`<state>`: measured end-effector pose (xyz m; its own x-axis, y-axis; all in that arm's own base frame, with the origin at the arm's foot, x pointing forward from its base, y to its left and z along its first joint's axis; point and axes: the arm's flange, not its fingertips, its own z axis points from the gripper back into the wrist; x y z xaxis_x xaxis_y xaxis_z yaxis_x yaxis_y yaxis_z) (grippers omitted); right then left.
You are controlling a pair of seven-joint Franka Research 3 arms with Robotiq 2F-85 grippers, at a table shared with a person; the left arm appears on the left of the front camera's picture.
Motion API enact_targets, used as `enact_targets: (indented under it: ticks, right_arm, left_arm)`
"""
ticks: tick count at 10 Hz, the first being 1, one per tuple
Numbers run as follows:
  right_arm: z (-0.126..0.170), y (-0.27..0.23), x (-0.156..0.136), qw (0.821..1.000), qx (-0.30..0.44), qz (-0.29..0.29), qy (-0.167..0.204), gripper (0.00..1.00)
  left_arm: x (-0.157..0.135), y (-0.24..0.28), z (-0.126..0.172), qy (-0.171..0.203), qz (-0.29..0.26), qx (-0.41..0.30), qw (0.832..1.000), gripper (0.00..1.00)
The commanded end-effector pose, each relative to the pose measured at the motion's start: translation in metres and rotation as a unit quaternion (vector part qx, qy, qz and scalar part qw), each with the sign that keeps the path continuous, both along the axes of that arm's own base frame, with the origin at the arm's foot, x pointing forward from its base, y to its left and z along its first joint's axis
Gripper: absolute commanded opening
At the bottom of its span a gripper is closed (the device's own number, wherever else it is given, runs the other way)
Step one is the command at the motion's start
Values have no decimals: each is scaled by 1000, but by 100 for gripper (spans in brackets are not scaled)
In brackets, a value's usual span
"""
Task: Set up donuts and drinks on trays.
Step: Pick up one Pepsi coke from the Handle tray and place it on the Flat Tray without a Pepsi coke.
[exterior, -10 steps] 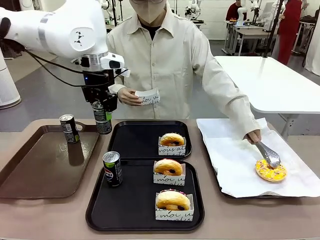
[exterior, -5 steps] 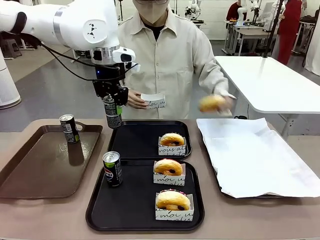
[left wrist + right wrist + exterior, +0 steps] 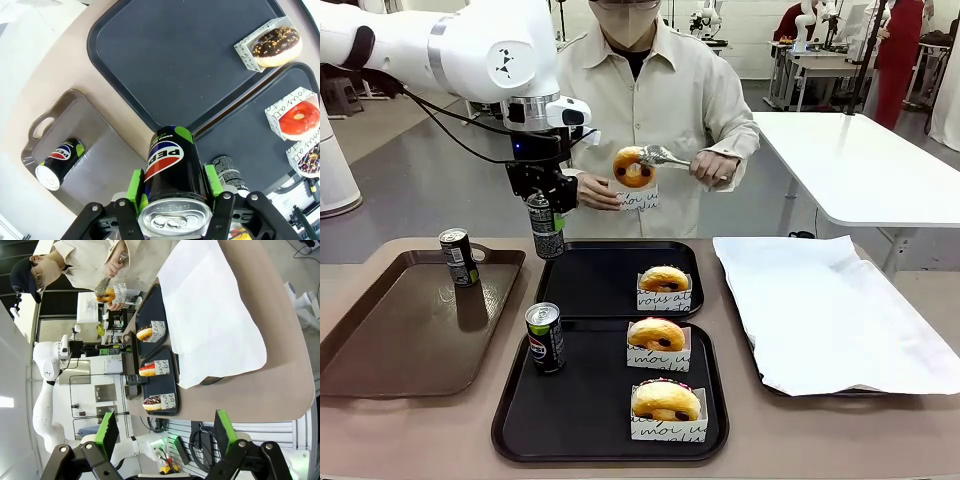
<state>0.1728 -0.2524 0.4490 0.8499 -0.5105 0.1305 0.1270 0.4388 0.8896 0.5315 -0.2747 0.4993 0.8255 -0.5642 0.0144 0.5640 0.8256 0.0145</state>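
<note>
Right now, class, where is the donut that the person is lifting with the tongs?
In the front view, the donut hangs in the tongs just above the small white paper box in the person's other hand, beyond the far black tray.

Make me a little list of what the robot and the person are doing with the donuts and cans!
left pincer: shut on a Pepsi can, held above the table
right pincer: open, holding nothing
person: tongs putting a donut in a paper box
far black tray: one boxed donut
near black tray: two boxed donuts, one can
brown tray: one can
</note>
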Motion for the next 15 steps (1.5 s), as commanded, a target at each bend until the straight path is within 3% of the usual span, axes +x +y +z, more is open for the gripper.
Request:
enact_targets:
  ticks: [1,3,7,9,10,11,13,15]
  right_arm:
    - [0,-1,0,1000,5,4,-10,100]
    - [0,-1,0,1000,5,4,-10,100]
    - [0,-1,0,1000,5,4,-10,100]
    - [0,-1,0,1000,5,4,-10,100]
    - [0,-1,0,1000,5,4,-10,100]
    - [0,-1,0,1000,5,4,-10,100]
    - [0,-1,0,1000,5,4,-10,100]
    - [0,-1,0,1000,5,4,-10,100]
  left_arm:
    - [20,-5,-9,-13,5,-14,1000,59]
    - [31,-6,-18,-27,-3,-28,999,59]
    - [45,-3,-43,8,1,-14,1000,59]
    - [-8,47,-4,23,-29,26,999,59]
    - [-35,69,1,8,-43,44,998,59]
    - [-57,75,-12,7,-41,44,998,59]
    - [-47,74,-6,6,-44,62,997,59]
    - [-57,68,-15,-10,-31,54,998,59]
